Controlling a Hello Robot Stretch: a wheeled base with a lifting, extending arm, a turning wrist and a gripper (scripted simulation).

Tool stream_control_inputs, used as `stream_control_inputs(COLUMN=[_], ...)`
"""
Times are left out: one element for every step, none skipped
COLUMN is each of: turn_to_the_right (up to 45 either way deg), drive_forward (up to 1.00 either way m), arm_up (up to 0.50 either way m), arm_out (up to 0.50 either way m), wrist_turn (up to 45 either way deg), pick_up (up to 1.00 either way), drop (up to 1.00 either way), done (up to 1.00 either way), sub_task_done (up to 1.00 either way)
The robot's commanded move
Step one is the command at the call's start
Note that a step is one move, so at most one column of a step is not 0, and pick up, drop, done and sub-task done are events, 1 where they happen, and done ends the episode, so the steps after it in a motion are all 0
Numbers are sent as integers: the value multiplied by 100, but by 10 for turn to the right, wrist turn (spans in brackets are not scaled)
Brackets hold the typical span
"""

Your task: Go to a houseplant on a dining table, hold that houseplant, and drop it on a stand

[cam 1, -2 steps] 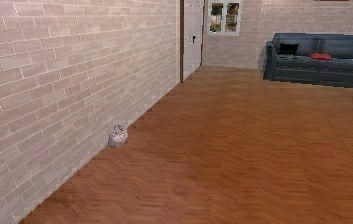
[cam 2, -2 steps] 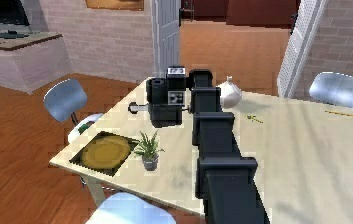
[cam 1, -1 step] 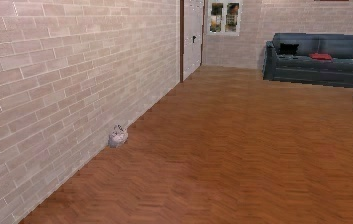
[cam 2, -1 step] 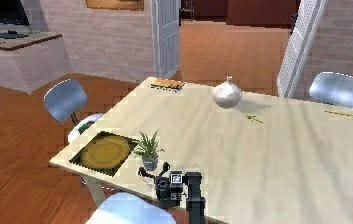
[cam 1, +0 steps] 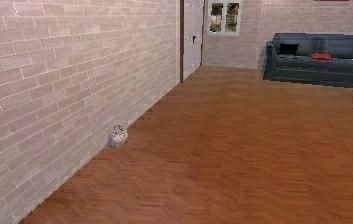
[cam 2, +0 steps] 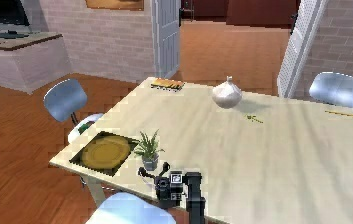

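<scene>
We see the houseplant [cam 2: 149, 150] standing upright on the dining table [cam 2: 274, 150]. The gripper [cam 2: 150, 178] is just below the houseplant in the arm side view; we can't tell contact, or whether it holds anything. Yellow-brown tray [cam 2: 104, 153] just left of the houseplant, white vase [cam 2: 226, 93] well beyond it, up and right. Forward view: brick wall [cam 1: 64, 80], dark sofa [cam 1: 314, 58].

Dark arm, marked white squares

The arm [cam 2: 195, 200] is a dark square bar; two small white squares [cam 2: 171, 183] with black marks sit at its end, beside the tool [cam 2: 148, 176], dark-bodied with two thin fingers.
</scene>
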Motion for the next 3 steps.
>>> stream_control_inputs(turn_to_the_right=[0, 0, 0], drive_forward=[0, 0, 0], arm_up=[10, 22, 0], arm_out=[0, 0, 0], wrist_turn=[0, 0, -450], pick_up=[0, 0, 0], drop=[0, 0, 0], done=[0, 0, 0], sub_task_done=[0, 0, 0])
